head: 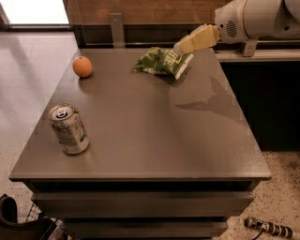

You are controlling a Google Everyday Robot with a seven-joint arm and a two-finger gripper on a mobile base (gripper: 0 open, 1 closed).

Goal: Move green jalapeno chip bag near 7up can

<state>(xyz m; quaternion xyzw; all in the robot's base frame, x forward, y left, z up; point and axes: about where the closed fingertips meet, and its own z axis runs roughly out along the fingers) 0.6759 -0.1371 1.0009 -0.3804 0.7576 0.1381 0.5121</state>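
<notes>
The green jalapeno chip bag (162,61) lies crumpled at the far middle of the grey table (140,136). The 7up can (69,128), silver-grey with green marks and a pull-tab top, stands upright near the table's front left. My gripper (180,48), with cream-coloured fingers, comes in from the upper right on a white arm and hovers well above the table near the bag's right end.
A round orange fruit (82,66) sits at the table's far left. A dark counter (262,93) stands right of the table. A wooden wall panel (140,14) runs behind it. Dark objects lie on the floor at the front left and front right.
</notes>
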